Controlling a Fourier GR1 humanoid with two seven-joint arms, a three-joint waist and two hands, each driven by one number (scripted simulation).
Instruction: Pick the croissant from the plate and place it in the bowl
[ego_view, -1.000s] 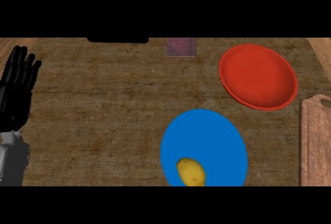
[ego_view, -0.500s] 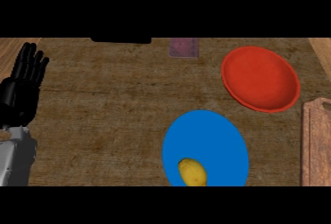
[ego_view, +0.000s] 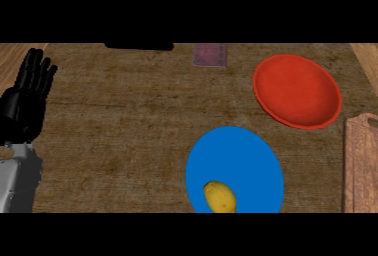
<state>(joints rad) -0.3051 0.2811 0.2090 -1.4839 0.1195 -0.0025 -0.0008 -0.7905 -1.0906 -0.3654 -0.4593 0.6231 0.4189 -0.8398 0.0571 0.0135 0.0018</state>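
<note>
My left hand (ego_view: 26, 107) is resting at the left edge of the view, its fingers (ego_view: 37, 70) straight, released and pointing up, holding nothing. My right hand is not showing anywhere in the view, so I cannot tell what its fingers are doing.

Moving outward to the right across the brown table (ego_view: 125, 125), I am seeing a blue plate (ego_view: 244, 155) near the bottom centre. The croissant (ego_view: 220, 197), a small yellow oval, is lying on the plate's lower part, its long axis running nearly up and down in the view, tilted slightly to the left at the top. It is sitting well apart from my left fingers, down and to the right of them.

The red bowl (ego_view: 297, 91) is lying beyond the plate, up and to the right, close beside it. I judge the right side nearer to both.
</note>
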